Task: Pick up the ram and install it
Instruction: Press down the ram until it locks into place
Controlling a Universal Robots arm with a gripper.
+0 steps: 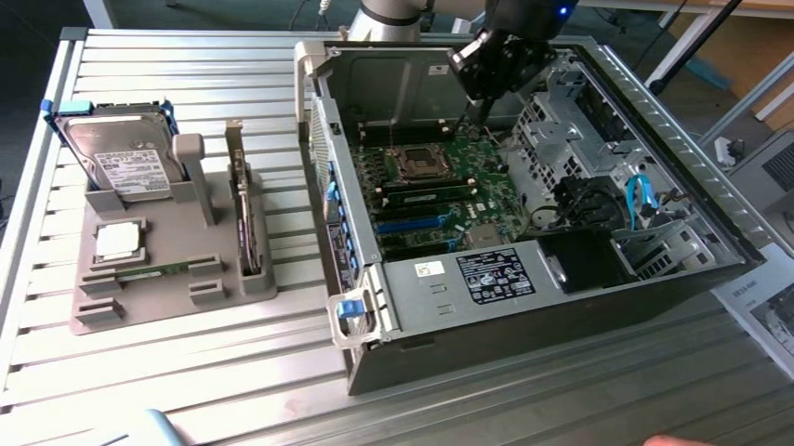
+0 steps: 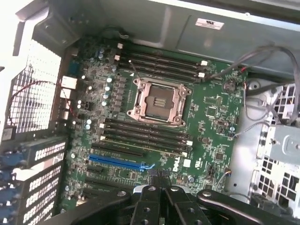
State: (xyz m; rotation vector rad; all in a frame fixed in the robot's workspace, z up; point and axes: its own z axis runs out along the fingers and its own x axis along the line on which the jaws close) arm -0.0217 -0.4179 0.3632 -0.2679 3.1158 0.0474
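Currently our end effector (image 2: 161,180) hangs pressed together over the motherboard (image 2: 211,112), empty. We see the ram (image 1: 159,271) well away from the motherboard, lying in the grey fixture (image 1: 149,307) on the tabletop (image 1: 223,372). Gripping it squarely by its long edges seems wisest.

Open computer case beside a parts holder on the table

The computer case (image 1: 522,232) lies toward the exterior view's right, motherboard (image 1: 441,181) inside it. The parts holder (image 1: 162,269) sits at the left, hard drive (image 1: 118,158) standing in it, the ram (image 1: 155,271) lying near its front.

Gripper (image 2: 161,180) pointing down, fingers (image 2: 149,206) closed together.
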